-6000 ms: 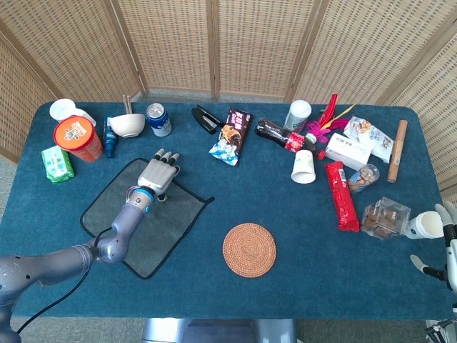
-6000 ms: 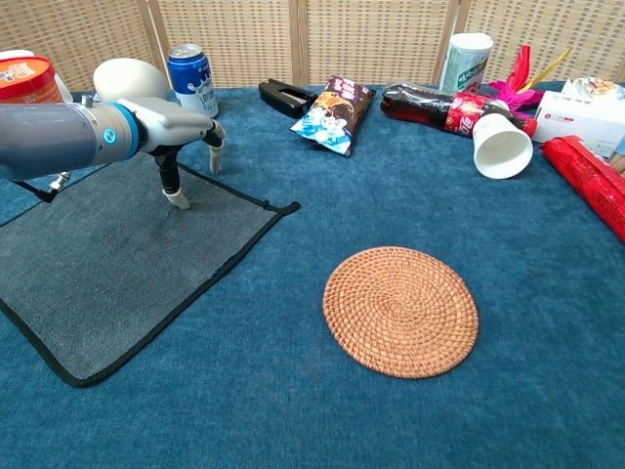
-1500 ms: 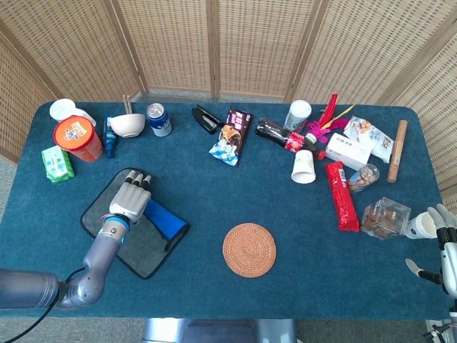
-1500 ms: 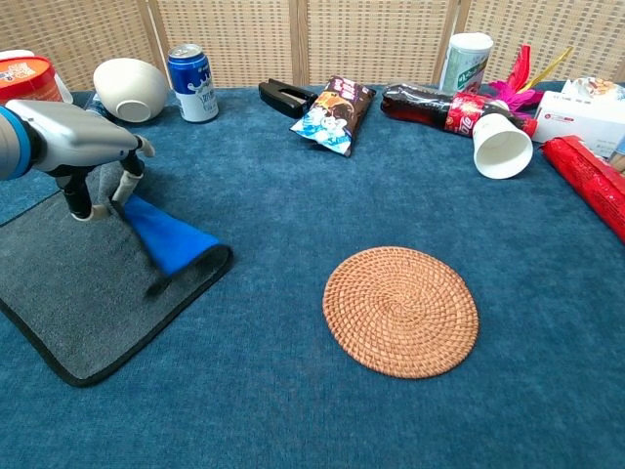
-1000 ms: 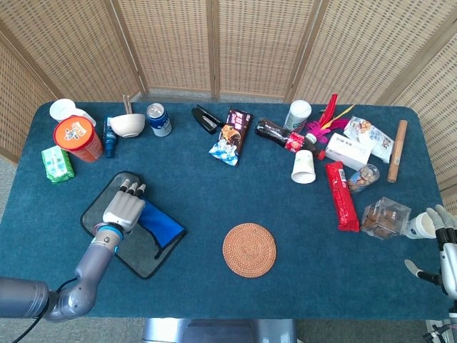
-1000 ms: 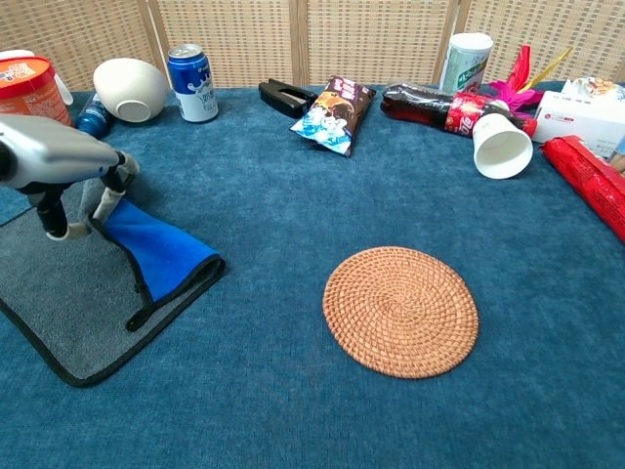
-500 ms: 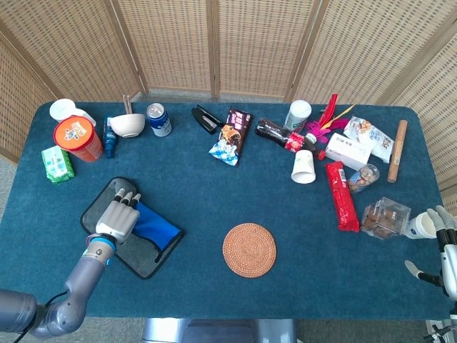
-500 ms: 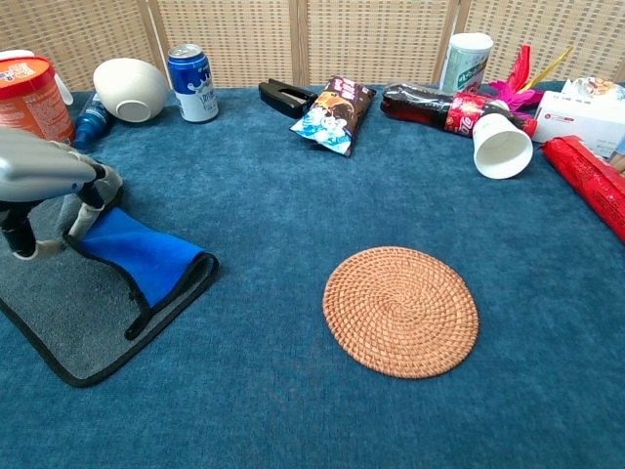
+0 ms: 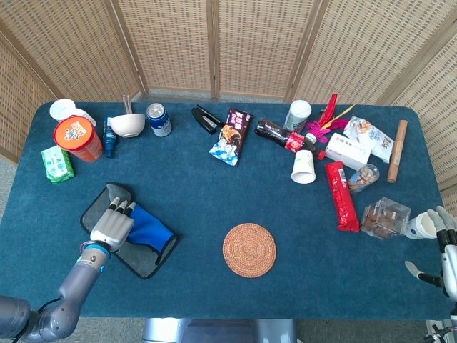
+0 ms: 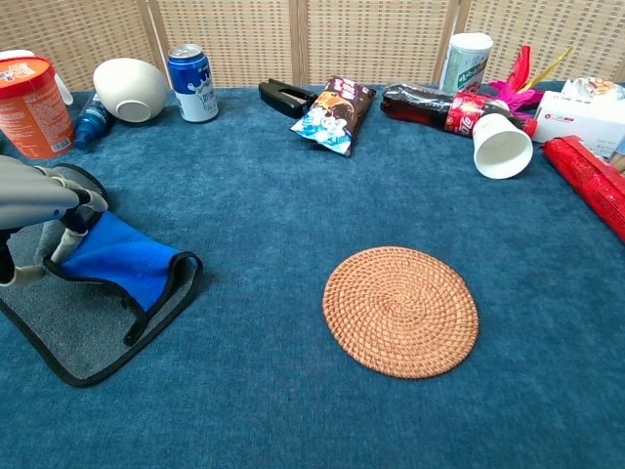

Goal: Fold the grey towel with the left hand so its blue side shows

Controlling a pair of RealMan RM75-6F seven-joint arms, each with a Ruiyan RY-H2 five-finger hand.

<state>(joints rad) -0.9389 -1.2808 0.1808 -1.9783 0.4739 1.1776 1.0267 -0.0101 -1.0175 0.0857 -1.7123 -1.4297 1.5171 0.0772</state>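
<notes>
The grey towel [image 9: 140,259] with its black edge lies at the table's near left, partly folded over. Its blue side [image 9: 149,228] faces up across the turned part. My left hand [image 9: 111,227] sits on the towel's left half and pinches the turned edge. In the chest view the left hand [image 10: 44,210] holds the blue flap [image 10: 117,256] raised a little above the grey layer [image 10: 70,338]. My right hand [image 9: 445,245] hangs at the far right edge with fingers apart, holding nothing.
A round woven coaster [image 9: 249,249] lies right of the towel. Behind the towel stand an orange tub [image 9: 77,138], a green packet [image 9: 57,163], a white bowl [image 9: 127,125] and a can [image 9: 158,118]. Snack bags, a cola bottle [image 9: 278,133] and cups crowd the back right.
The left hand has drawn the towel's right edge leftward and toward me, so the fold moved left and more blue shows. The right hand has not moved.
</notes>
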